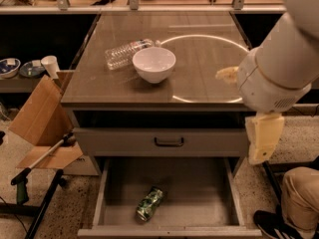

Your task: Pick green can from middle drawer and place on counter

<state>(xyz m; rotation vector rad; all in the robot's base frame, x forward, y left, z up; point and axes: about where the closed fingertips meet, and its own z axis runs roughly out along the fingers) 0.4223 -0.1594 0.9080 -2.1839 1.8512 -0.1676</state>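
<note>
The green can (149,203) lies on its side on the floor of the open middle drawer (199,193), left of centre and near the front. The counter (209,63) is above, with a bright ring reflection. My white arm (279,68) reaches in from the right, over the counter's right edge. My gripper (260,156) hangs down at the right of the cabinet, beside the closed drawer front, above and to the right of the can and apart from it.
A white bowl (154,63) and a clear plastic bottle (125,53) lie on the counter's left half. The closed drawer front has a dark handle (169,142). A cardboard box (42,123) and a grabber tool (40,166) stand at the left. A person's leg and shoe (294,208) are at the lower right.
</note>
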